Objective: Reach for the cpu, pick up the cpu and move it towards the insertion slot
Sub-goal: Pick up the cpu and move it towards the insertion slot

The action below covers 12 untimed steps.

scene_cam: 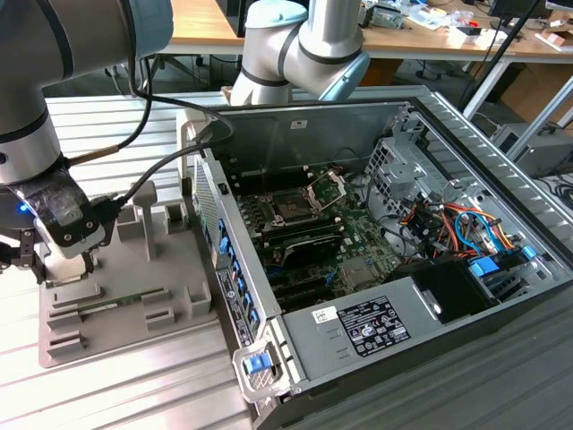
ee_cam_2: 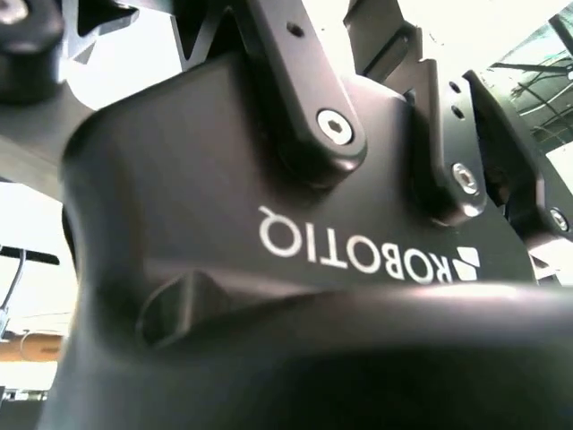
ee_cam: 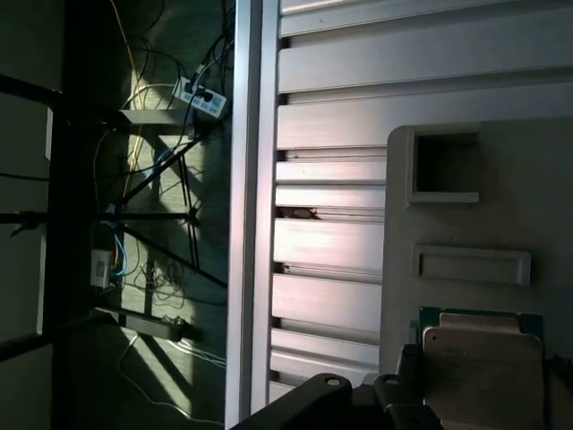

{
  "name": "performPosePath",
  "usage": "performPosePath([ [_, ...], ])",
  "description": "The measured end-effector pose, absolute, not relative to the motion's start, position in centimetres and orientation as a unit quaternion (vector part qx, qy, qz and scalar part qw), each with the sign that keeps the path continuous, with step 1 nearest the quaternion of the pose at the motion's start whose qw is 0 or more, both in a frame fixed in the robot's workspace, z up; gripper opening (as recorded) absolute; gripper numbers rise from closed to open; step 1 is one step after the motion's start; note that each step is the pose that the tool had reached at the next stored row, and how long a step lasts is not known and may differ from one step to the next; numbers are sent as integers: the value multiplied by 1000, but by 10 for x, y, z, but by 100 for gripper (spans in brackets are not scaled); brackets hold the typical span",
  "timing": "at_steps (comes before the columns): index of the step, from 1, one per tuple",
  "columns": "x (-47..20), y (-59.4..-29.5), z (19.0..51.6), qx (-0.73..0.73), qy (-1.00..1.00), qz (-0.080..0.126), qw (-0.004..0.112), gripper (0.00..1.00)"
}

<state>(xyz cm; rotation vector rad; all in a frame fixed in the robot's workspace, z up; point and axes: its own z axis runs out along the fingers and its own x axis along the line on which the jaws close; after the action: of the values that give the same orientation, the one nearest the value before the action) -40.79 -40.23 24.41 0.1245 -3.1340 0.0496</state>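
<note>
1. Case (scene_cam: pixel 295 125): open desktop computer lying on its side, with a blue latch (scene_cam: pixel 257 363) at the nearest corner.
2. Label (scene_cam: pixel 372 327): black sticker with white print on the power supply. A smaller white tag lay beside it.
3. Tray (scene_cam: pixel 134 296): grey moulded holder on the exterior view's left, just beside the case. A green memory stick (scene_cam: pixel 116 305) lay in one of its grooves.
4. Gripper (scene_cam: pixel 72 260): hung low over the tray's far end. White lettering ran across its black body in the second wrist view. It was part open.
5. Cpu (ee_cam: pixel 483 367): flat in a recess of the tray (ee_cam: pixel 466 179) in the first wrist view. The gripper's dark parts (ee_cam: pixel 358 403) were just beside its edge. Contact could not be judged.
6. Insertion slot (scene_cam: pixel 292 209): dark square on the board inside the case, with its silver frame (scene_cam: pixel 327 188) tipped up. It sat well apart from the cpu.
7. Table (scene_cam: pixel 107 394): ribbed aluminium slats under the tray and case.
8. Room: wooden benches (scene_cam: pixel 206 27) behind the arm. In the first wrist view, a power strip (ee_cam: pixel 201 94) and loose cables lay on the dim floor past the table (ee_cam: pixel 331 242) edge.
</note>
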Motion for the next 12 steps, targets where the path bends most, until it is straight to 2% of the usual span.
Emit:
performPosePath([
  [6,-408,-402,244,40,-998,44,3,55],
  [8,-408,-402,244,40,-998,44,4,55],
  [12,-408,-402,244,40,-999,24,3,55],
])
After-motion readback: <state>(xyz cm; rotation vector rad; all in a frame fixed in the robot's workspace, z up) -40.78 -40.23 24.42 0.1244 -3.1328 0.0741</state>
